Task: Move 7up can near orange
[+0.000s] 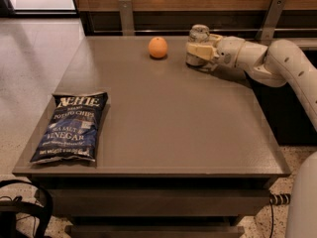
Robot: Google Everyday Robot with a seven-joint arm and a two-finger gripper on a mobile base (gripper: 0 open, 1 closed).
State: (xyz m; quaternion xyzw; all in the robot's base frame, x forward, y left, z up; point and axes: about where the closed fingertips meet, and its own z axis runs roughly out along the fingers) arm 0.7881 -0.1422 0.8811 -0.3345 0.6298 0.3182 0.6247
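Note:
The 7up can (pixel 199 34), silver-white, stands upright at the far right of the brown table (pixel 173 128). My gripper (pixel 197 51) reaches in from the right and is opening around the can's lower body; its cream fingers (pixel 200 50) cover the can's side. The orange (pixel 158 47) sits on the table a short way to the left of the can, apart from it. The white arm (pixel 277 63) stretches along the right side of the table.
A blue chip bag (pixel 69 128) lies flat near the table's front left edge. Two metal posts (pixel 126 15) and a wooden wall panel stand behind the table. A black strap-like object (pixel 25 209) sits on the floor at the lower left.

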